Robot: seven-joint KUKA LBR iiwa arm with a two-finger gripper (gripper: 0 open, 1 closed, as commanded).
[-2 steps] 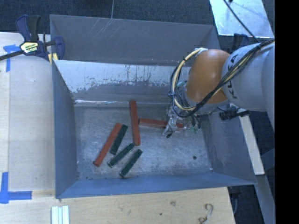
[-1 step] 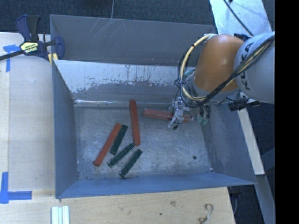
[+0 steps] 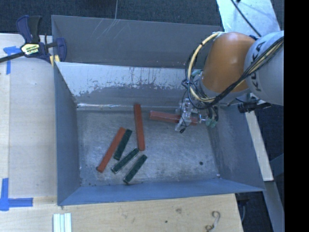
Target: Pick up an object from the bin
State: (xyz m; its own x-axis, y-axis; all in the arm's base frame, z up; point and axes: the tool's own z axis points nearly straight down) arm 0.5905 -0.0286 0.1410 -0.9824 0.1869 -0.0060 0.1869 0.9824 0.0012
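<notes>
Hand [image 3: 185, 122] at right end of flat red-brown stick [image 3: 161, 115], back of grey metal bin [image 3: 65, 129]; can't tell if clamped.

One grey metal bin [image 3: 65, 129], three orange-red flat sticks [image 3: 139, 127] on its floor, the one at the right partly hidden and seemingly of the same kind, three dark green flat sticks [image 3: 124, 161] beside them

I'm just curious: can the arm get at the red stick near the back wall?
Probably yes. The tool is over one end of the red stick; nothing lies on it, and the other sticks lie apart to its left.
</notes>
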